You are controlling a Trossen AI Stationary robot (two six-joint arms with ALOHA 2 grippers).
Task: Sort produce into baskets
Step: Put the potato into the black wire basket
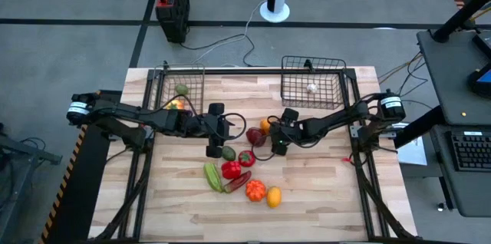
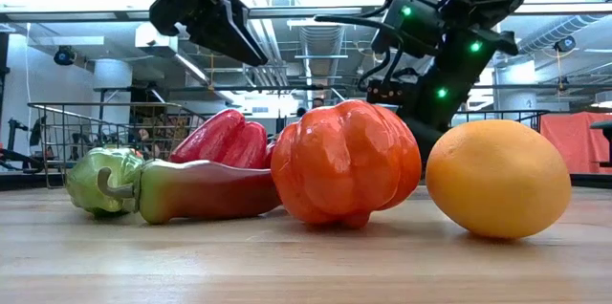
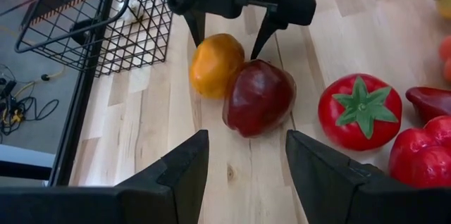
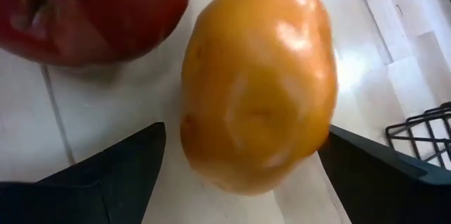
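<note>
Orange fruit point(image 4: 257, 83) between wide-open right tool point(image 4: 239, 171) fingers, untouched

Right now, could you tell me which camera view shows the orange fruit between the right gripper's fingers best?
The right wrist view: the orange fruit fills it, between the open right gripper. The left wrist view shows it smaller, the high view tiny; the low view hides it.

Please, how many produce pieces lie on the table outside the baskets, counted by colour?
Red: 2, tomato, bell pepper
Dark maroon: 2, round fruit, chili
Green: 2, avocado, long vegetable
Orange: 3, round orange, ribbed pepper, oval fruit
Total: 9
</note>
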